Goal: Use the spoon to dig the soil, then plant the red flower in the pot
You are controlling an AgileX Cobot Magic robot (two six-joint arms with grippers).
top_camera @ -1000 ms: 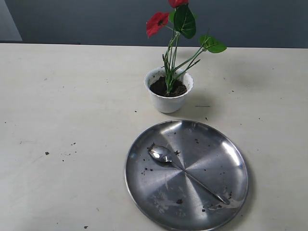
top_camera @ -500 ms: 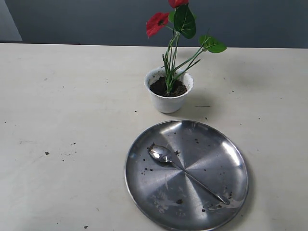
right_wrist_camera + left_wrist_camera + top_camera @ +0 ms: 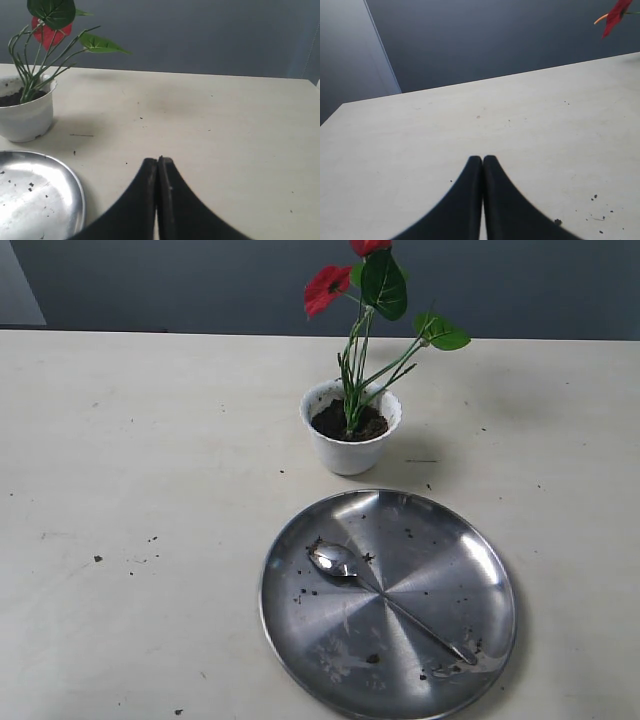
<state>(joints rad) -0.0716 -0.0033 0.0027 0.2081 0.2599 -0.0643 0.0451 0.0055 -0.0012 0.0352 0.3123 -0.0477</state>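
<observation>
The red flower (image 3: pixel 325 288) stands upright in the white pot (image 3: pixel 350 452), its green stems sunk in the dark soil (image 3: pixel 335 422). In front of the pot the silver spoon (image 3: pixel 345 565) lies on the steel plate, bowl toward the pot and handle toward the near right. The right wrist view shows the pot (image 3: pixel 25 117), the soil (image 3: pixel 11 98) and the flower (image 3: pixel 47 34) off to one side. My left gripper (image 3: pixel 482 159) is shut and holds nothing. My right gripper (image 3: pixel 158 161) is likewise shut and empty. Neither gripper appears in the exterior view.
A large round steel plate (image 3: pixel 450 570) with soil crumbs sits at the front of the pale table (image 3: pixel 150 440); its rim (image 3: pixel 75 185) shows in the right wrist view. Soil specks (image 3: pixel 98 559) are scattered on the table's left side.
</observation>
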